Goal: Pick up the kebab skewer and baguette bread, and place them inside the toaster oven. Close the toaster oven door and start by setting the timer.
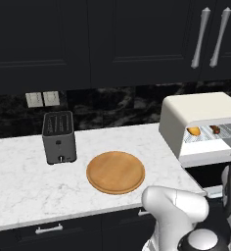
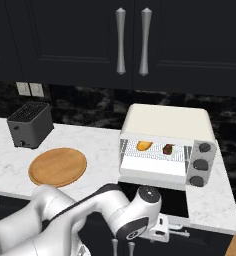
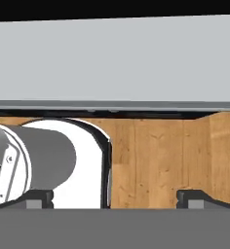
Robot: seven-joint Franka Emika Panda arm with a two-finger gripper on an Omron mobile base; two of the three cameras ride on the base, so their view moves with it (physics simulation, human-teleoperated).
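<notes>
The cream-white toaster oven [image 1: 196,110] [image 2: 165,120] stands on the counter at the right. Its door [image 1: 205,175] [image 2: 175,200] hangs folded down, dark glass facing up. On the wire rack inside lie the golden baguette bread [image 1: 194,131] [image 2: 144,145] at the left and the dark kebab skewer [image 1: 215,129] [image 2: 167,149] at the right. Three dark knobs [image 2: 201,164] line the oven's right front. My gripper [image 2: 122,246] [image 3: 117,199] hangs below the counter edge, just in front of the door, pointing down. It is open and holds nothing.
A dark grey slot toaster [image 1: 58,137] [image 2: 30,125] stands at the back left. A round wooden board [image 1: 115,172] [image 2: 57,166] lies between it and the oven. Dark upper cabinets hang above. In the hand view, wood floor [image 3: 156,160] lies below a grey edge [image 3: 117,63].
</notes>
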